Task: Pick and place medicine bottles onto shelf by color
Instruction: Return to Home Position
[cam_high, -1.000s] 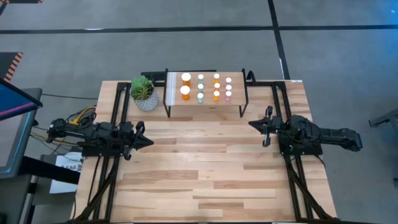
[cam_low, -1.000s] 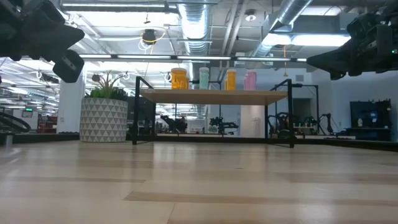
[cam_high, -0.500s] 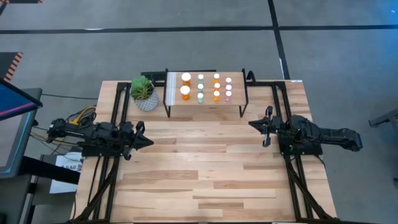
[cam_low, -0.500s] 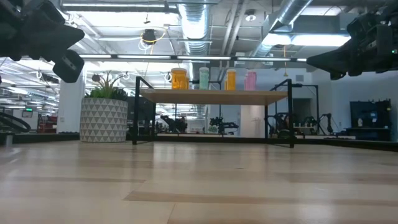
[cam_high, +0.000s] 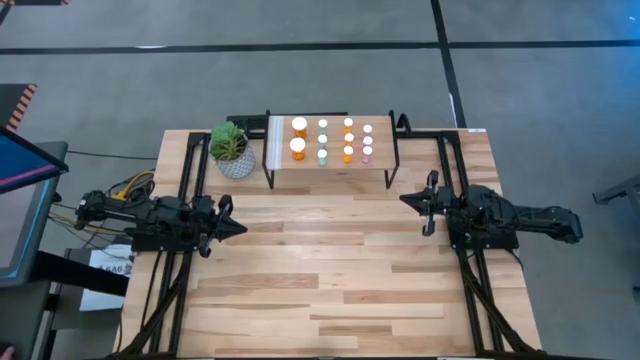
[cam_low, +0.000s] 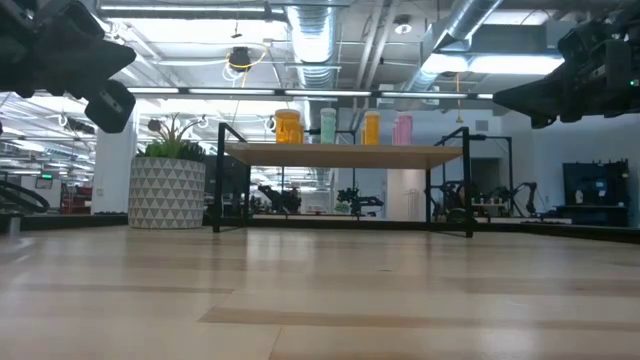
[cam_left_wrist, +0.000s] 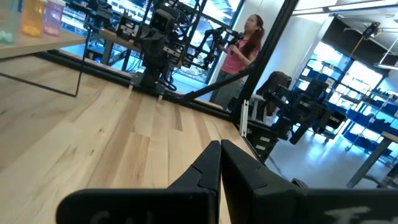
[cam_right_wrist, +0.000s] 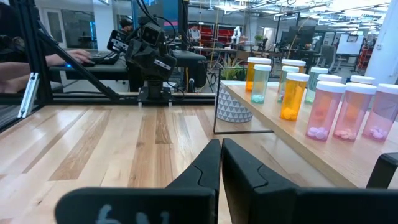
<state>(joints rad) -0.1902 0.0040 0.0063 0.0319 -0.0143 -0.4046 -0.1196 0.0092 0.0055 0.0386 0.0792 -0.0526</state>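
I am looking at the counter (cam_high: 330, 280), and every one of the medicine bottles (cam_high: 323, 140) that I can see stands on the shelf (cam_high: 330, 172) at the far end. The sorting looks done to me, so the job now is just to park the arms.

The left gripper (cam_high: 240, 228) is held well above the counter near the left side of the counter. Its two fingers are pressed together and hold nothing. The right gripper (cam_high: 404, 200) sits near the right side, and its fingers are together and bare too. Both are well apart from the shelf.

To do this step well, I think the arms should move slowly and smoothly. They should keep away from the shelf legs so that no bottle gets bumped over. The fingers should be kept together so that they catch on nothing.

Now I count. There are two big orange bottles (cam_high: 299, 124) and three pink bottles (cam_right_wrist: 351, 112). The teal bottles (cam_high: 322, 156) and the small orange bottles (cam_high: 347, 154) look like three each, but the caps are tiny from above, so I am less sure. There is one shelf, one potted plant (cam_high: 232, 150) just beside it, and two arms. Several people are in the room.
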